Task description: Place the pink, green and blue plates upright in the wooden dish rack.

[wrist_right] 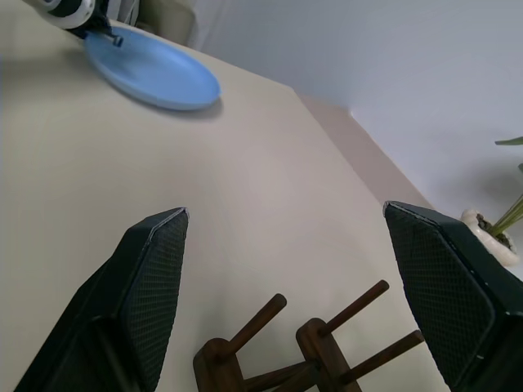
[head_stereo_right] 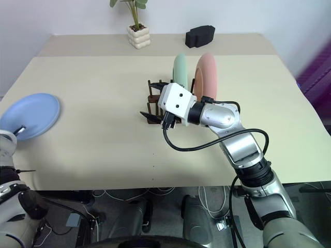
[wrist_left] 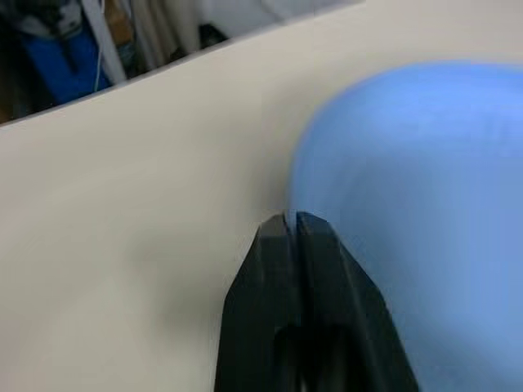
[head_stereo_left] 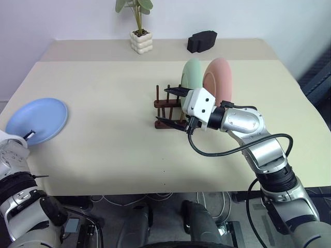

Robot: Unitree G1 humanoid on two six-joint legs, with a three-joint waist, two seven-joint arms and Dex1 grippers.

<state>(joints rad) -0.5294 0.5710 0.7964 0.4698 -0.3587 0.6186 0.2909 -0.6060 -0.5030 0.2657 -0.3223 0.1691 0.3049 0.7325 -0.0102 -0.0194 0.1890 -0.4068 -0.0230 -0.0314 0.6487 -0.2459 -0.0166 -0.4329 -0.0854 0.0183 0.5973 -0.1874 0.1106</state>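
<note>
The round flat light-blue plate (head_stereo_left: 37, 120) lies on the pale beige surface (head_stereo_left: 114, 119), well apart from the small dark brown wooden dish rack (head_stereo_left: 166, 109). The left claw (wrist_left: 292, 224) has its two black fingers pressed together at the plate's near rim; whether the rim is actually pinched between them cannot be told. The right claw (head_stereo_left: 173, 107) stands wide over the rack's near pegs, holding nothing. Just beyond it, the pale green plate (head_stereo_left: 192, 74) and the pink plate (head_stereo_left: 219, 79) stand upright in the rack. Judged: the blue plate is light, stiff, smooth and likely slippery; the raised rim is the only purchase, so a shallow edge grip may slip when lifted.
</note>
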